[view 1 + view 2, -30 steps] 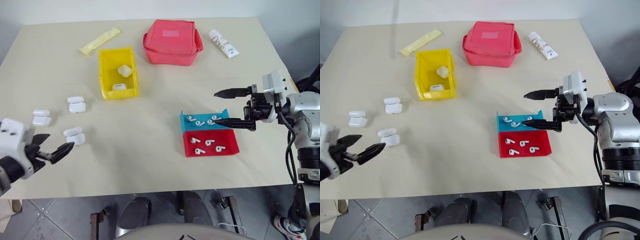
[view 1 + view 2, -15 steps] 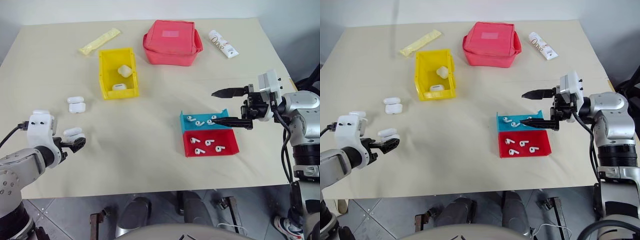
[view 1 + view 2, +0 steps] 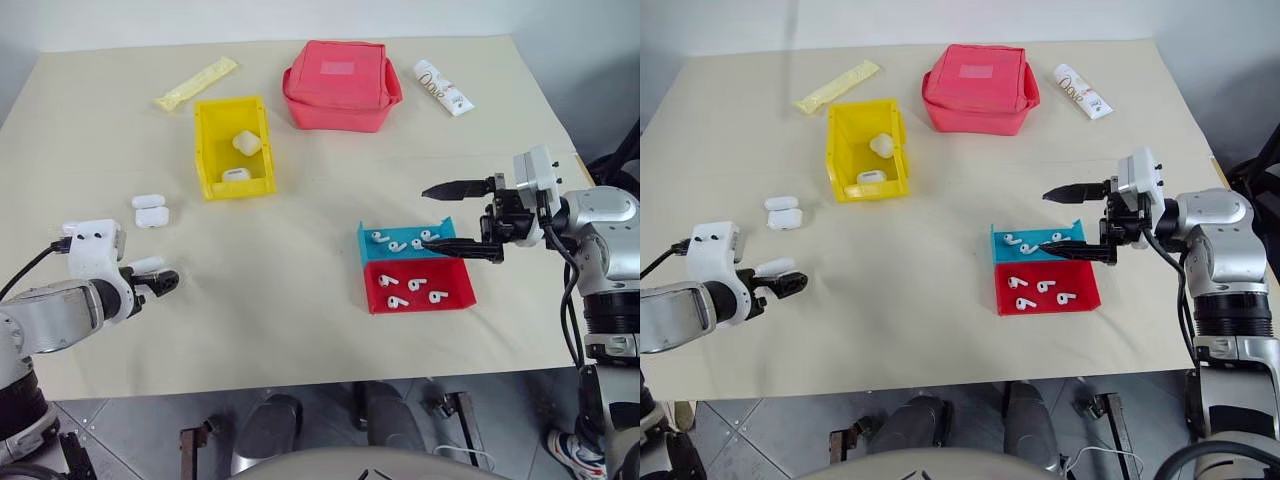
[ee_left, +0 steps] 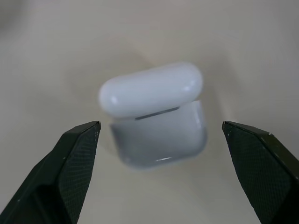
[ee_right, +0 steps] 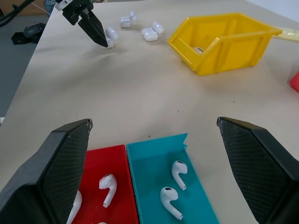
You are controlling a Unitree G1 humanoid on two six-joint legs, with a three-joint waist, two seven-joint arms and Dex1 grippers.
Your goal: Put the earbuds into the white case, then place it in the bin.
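Left hand (image 4: 159, 140) angled down, wide open, straddling white case (image 4: 154, 114) near counter's left edge, no grip. Right hand (image 3: 462, 218) level, wide open, empty, over blue tray (image 3: 372, 234).

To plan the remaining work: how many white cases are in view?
5 white cases. Two in the bin: one, another. Three on the table: one, a second, and a third between the open fingers of the left pincer. None seems hidden.

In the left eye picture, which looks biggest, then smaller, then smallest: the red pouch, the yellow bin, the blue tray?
1. Red pouch
2. Yellow bin, slightly smaller
3. Blue tray, though partly hidden by the right gripper
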